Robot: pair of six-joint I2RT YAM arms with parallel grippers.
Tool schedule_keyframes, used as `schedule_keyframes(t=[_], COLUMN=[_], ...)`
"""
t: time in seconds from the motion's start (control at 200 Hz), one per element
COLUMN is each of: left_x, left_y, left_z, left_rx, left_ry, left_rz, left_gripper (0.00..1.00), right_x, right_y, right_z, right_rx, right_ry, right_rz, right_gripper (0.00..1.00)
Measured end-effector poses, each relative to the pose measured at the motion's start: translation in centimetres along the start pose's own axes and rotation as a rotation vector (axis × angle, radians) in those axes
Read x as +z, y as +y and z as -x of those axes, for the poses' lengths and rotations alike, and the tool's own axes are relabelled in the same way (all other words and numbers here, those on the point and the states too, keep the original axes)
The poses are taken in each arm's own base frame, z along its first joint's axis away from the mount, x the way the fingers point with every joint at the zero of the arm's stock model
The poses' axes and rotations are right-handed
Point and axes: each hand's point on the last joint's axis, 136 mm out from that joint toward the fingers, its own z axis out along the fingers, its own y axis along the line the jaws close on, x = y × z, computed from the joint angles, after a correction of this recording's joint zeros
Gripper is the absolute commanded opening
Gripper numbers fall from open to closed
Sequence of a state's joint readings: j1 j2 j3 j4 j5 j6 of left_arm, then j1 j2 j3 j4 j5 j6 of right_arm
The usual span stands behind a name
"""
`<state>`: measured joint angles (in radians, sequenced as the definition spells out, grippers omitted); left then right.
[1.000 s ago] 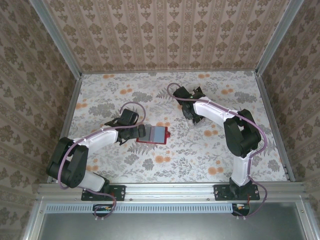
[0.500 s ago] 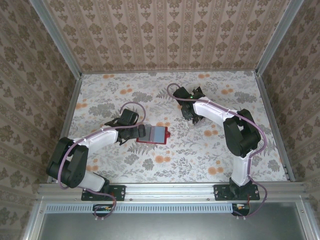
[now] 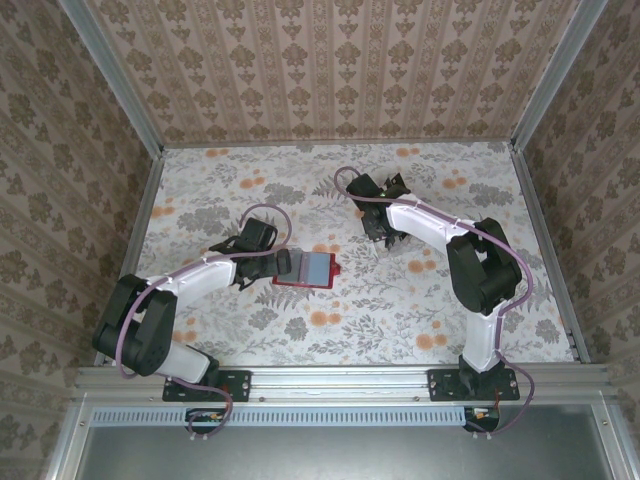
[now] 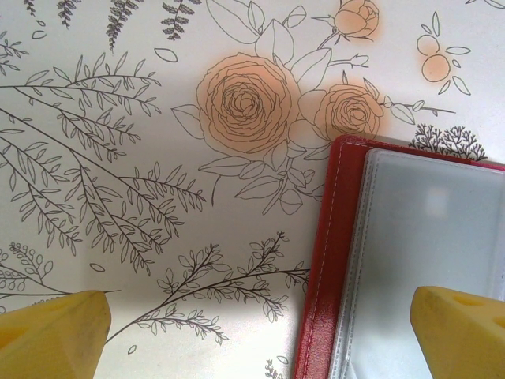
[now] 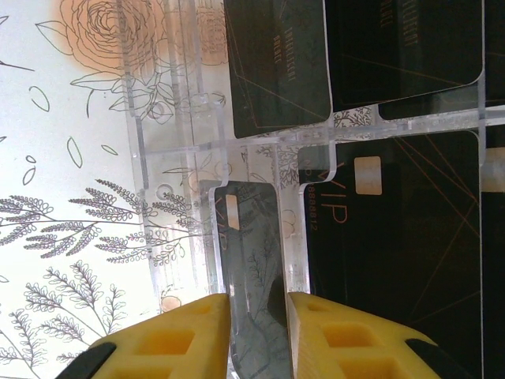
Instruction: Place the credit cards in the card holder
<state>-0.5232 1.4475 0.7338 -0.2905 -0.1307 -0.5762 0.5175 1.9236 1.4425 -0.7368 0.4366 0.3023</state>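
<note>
Right tool (image 5: 259, 316) is down at the clear rack (image 5: 175, 150), right of centre and toward the far side of the table (image 3: 250, 190). Its yellow fingers (image 5: 189, 335) are set narrow, one on each side of a grey credit card (image 5: 246, 237) standing in a slot. They look very close to it, but I cannot tell whether they truly pinch it. More dark credit cards (image 5: 398, 237) fill the neighbouring slots, gold lettering showing.

Over to the left tool (image 4: 259, 316): spread wide, holding nothing, low over the left edge of the card holder (image 4: 430, 213). One yellow finger hangs above the bare floral table, the other above the holder's pale pocket. That red card holder lies open and flat near the middle of the table, just left of centre, well apart from the rack.
</note>
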Motion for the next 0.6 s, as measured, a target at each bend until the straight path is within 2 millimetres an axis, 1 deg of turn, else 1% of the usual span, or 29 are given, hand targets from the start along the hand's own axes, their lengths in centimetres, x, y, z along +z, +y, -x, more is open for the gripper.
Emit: schedule_keyframes(t=[0.295,0.6], left_x=[0.0,0.0], left_y=[0.0,-0.03], left_z=[0.0,0.05], left_rx=[0.0,0.0], left_ry=[0.0,-0.002], left_rz=[0.0,-0.001], left_gripper=[1.0,1.0], right_x=[-0.01,-0.03], right_y=[-0.09,-0.09], right_z=[0.13,0.4], right_rx=[0.013,0.033], right_ry=[0.0,0.003], right_rz=[0.003,0.033], right_gripper=[0.22,0.12])
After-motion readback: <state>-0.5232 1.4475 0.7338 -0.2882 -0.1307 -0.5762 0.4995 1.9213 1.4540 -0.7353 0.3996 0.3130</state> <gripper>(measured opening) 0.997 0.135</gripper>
